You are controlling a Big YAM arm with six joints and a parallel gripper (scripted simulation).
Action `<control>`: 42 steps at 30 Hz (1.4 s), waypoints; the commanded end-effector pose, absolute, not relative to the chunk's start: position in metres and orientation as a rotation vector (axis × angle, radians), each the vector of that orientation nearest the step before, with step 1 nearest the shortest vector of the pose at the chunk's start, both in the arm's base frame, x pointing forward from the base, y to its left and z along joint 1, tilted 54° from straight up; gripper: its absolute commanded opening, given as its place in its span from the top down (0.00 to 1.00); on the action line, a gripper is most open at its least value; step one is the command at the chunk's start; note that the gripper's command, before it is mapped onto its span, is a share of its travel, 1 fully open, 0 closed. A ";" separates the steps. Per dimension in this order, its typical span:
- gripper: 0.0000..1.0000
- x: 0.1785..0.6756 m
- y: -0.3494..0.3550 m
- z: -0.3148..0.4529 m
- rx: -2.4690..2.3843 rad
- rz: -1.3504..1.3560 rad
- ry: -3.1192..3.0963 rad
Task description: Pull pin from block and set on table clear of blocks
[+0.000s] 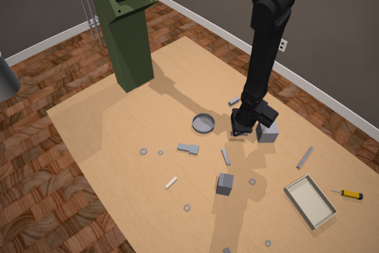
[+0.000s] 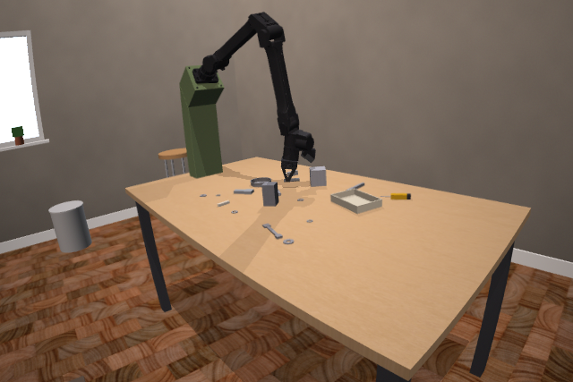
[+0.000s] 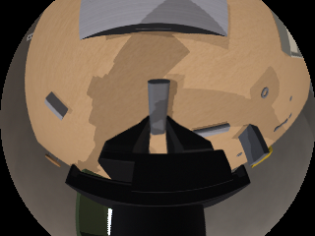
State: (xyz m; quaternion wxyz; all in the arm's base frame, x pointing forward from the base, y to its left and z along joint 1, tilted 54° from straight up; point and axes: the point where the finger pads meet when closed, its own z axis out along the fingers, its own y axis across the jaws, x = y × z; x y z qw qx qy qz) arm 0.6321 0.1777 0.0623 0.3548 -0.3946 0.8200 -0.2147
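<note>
My gripper (image 1: 239, 133) is shut on a short grey pin (image 3: 157, 106) and holds it level, just above or on the table, to the left of the light grey block (image 1: 267, 132). In the wrist view the pin sticks out forward from between the fingers, and the block (image 3: 154, 3) lies a short way beyond its tip, apart from it. In the exterior view the gripper (image 2: 289, 177) stands low beside that block (image 2: 318, 175). A darker grey block (image 1: 224, 183) stands nearer the front.
A round grey dish (image 1: 203, 122) lies left of the gripper. Loose grey bars (image 1: 225, 156), a flat stepped piece (image 1: 188, 147) and several washers are scattered around. A white tray (image 1: 310, 200) and a yellow screwdriver (image 1: 351, 194) lie at the right. The green pedestal (image 1: 127, 34) stands at the back.
</note>
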 end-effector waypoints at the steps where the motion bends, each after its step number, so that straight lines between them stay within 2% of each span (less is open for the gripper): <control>1: 1.00 0.635 0.174 0.065 -1.024 -0.561 2.116; 42: 1.00 0.646 0.174 0.053 -1.033 -0.565 2.113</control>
